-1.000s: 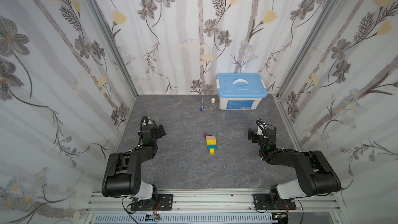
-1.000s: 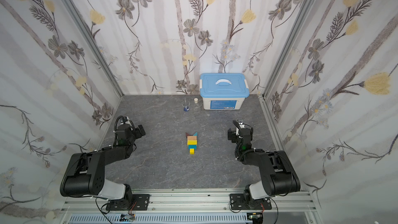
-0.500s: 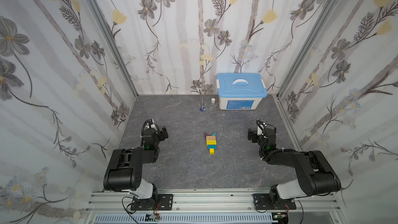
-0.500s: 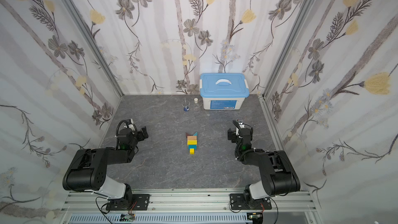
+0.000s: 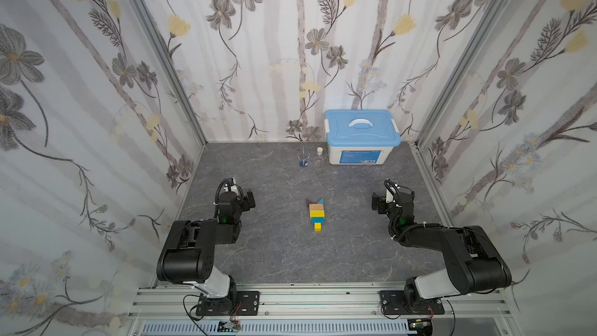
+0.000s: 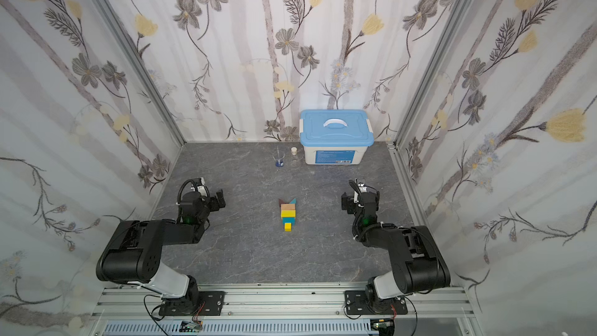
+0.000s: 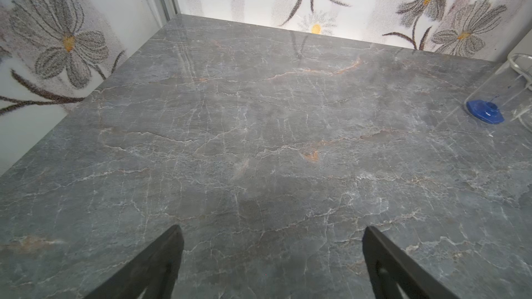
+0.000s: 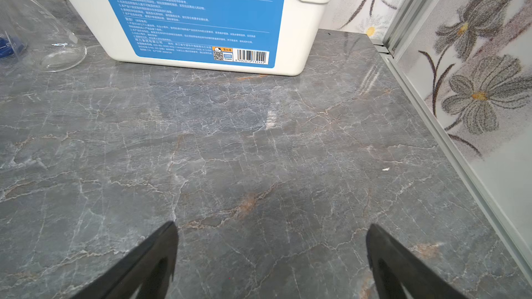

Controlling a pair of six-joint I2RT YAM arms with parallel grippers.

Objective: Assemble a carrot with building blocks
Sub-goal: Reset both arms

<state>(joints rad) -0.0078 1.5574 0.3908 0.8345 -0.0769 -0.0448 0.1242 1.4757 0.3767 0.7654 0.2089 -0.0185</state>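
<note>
- Black left gripper (image 7: 272, 230) is spread wide and empty, near the left edge of the tabletop (image 5: 274, 253).
- The right gripper (image 8: 272, 225) is spread wide too, near the right edge.
- Between them, mid-tabletop, lies the carrot (image 5: 316, 213), leaves toward the back edge, yellow cube (image 5: 318, 226) toward the front.
- By the back edge sits a blue-lidded box (image 5: 361, 137).

The left arm (image 5: 190, 247) and the right arm (image 5: 458, 250) are matte black with thick rounded joints. Each has a white lower link (image 5: 216, 282) on a black base plate (image 5: 250, 302) with screws, low in the frame. A green light (image 5: 223, 220) glows near each wrist, where a black cable (image 5: 219, 189) loops. The left gripper (image 7: 273, 228) has black, tapering fingers (image 7: 155, 263).
</note>
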